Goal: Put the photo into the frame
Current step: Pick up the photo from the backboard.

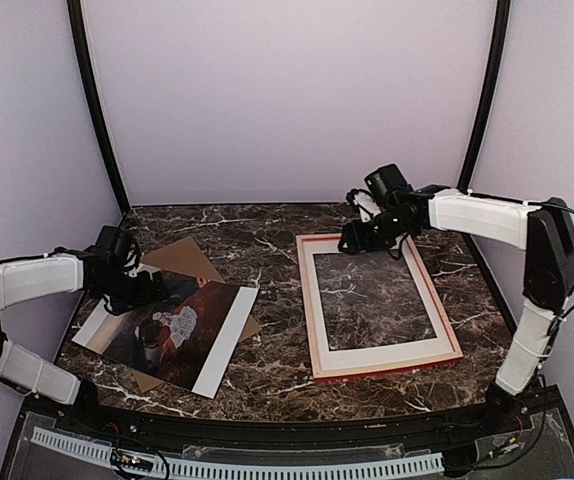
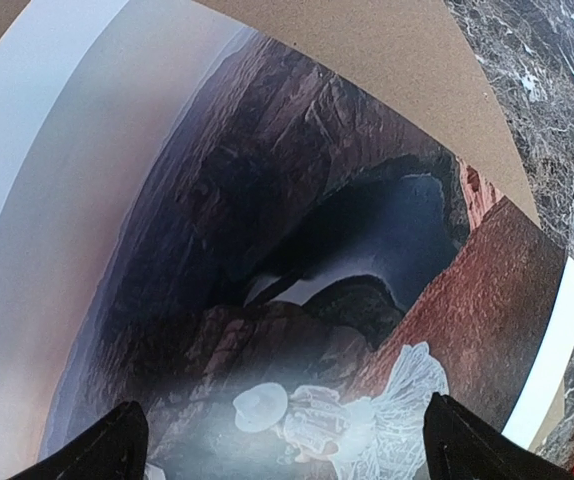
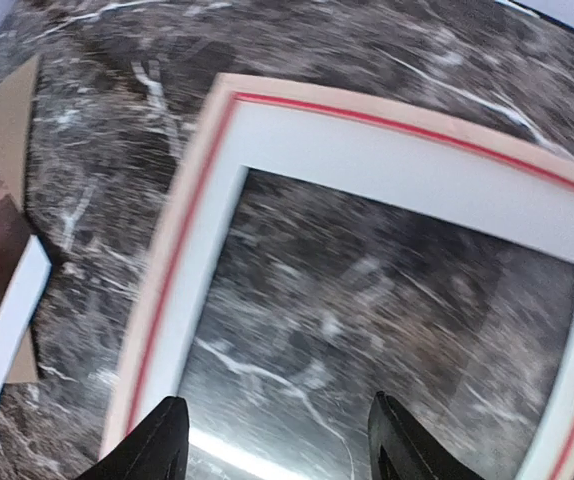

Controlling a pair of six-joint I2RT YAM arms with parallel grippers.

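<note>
The photo (image 1: 172,330) lies face up on the left of the marble table, dark brownish with a white figure (image 2: 357,415) and white margins. My left gripper (image 1: 137,290) hovers over its far part, open and empty, with its fingertips (image 2: 102,450) spread wide over the picture. The frame (image 1: 377,305) lies flat on the right, with red and pale wood edges and a white mat inside it. My right gripper (image 1: 367,240) is open and empty above the frame's far edge. In the right wrist view the frame (image 3: 192,190) and its glass show below the fingers (image 3: 152,445).
A plain brown backing board (image 1: 182,258) lies under the photo and sticks out at its far side (image 2: 397,60). The white mat (image 3: 387,165) sits inside the frame. The enclosure's walls and black posts stand close behind. Bare marble (image 1: 272,300) separates the photo and the frame.
</note>
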